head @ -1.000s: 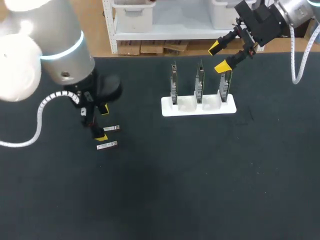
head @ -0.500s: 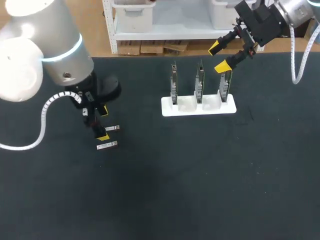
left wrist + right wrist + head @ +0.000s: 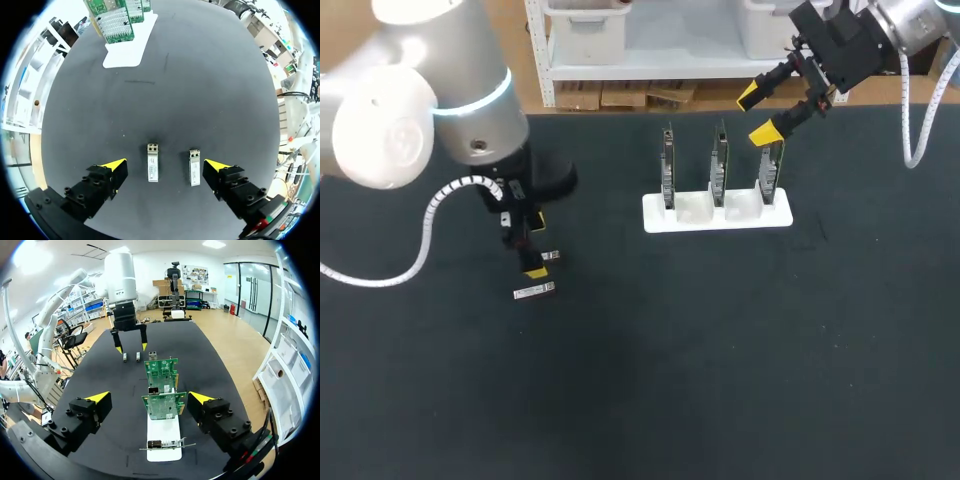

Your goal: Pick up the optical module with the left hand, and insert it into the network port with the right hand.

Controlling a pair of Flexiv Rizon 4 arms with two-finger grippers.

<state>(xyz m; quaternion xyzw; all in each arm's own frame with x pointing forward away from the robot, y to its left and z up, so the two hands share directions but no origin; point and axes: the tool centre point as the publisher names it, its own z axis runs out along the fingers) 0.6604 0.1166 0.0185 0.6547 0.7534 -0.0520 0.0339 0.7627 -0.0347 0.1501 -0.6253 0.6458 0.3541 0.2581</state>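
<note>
The left arm (image 3: 440, 100) enters from the upper left of the frame. Its left gripper (image 3: 531, 247) hangs at centre-left above the black table (image 3: 720, 370), with its fingers spread apart. One optical module (image 3: 551, 256) lies flat at the gripper's right edge, partly hidden by it. A second module (image 3: 534, 291) lies just below the lower yellow tip (contact cannot be judged).

Right of centre in the upper half, a white holder (image 3: 695, 214) carries three circuit boards (image 3: 719, 165), upright and side by side. The right gripper (image 3: 758, 113) reaches in from the upper right corner. It hangs above the rightmost board with its yellow tips apart and nothing between them.
</note>
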